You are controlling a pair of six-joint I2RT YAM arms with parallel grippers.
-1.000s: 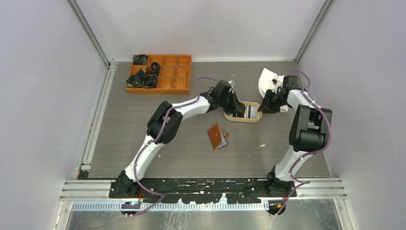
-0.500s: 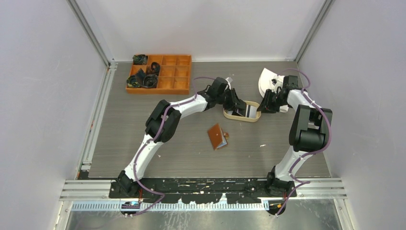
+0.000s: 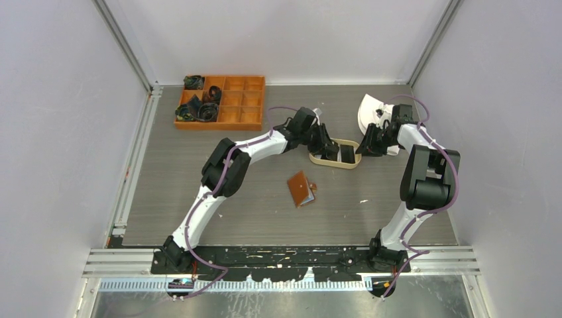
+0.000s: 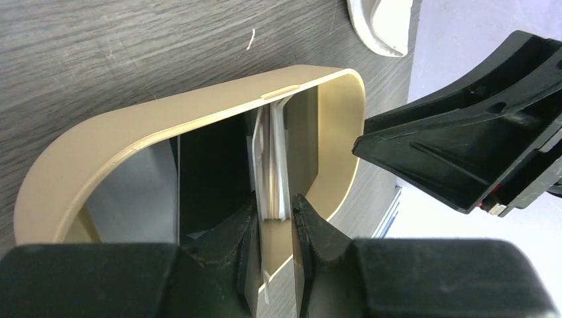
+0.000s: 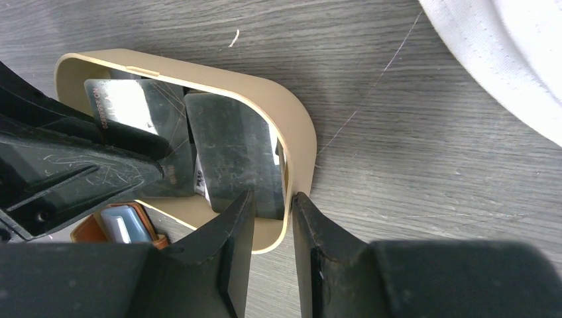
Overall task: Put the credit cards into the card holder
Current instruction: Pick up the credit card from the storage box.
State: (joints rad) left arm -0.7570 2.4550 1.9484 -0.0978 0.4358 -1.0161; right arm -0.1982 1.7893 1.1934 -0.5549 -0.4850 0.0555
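Note:
The credit cards sit in an oval tan tray [image 3: 335, 165]. In the left wrist view a thin stack of cards [image 4: 272, 159] stands edge-on against a dark card, and my left gripper [image 4: 273, 202] has its jaws slightly apart around that stack's near edge. From above, the left gripper [image 3: 329, 151] reaches into the tray from the left. My right gripper [image 5: 273, 195] is open and straddles the tray's end wall [image 5: 298, 126], its outer finger against the wall. A black card [image 5: 232, 146] and a silvery card [image 5: 139, 106] lean inside. The brown card holder [image 3: 301, 189] lies on the table nearer the arms, apart from both grippers.
An orange compartment box [image 3: 222, 101] with dark items stands at the back left. A white curved object [image 3: 371, 109] lies at the back right, just behind my right wrist. Enclosure walls ring the grey table.
My left gripper's jaws have parted from shut. The pale card it held upright in the tray now shows only a thin white edge from above. The right arm has stayed put.

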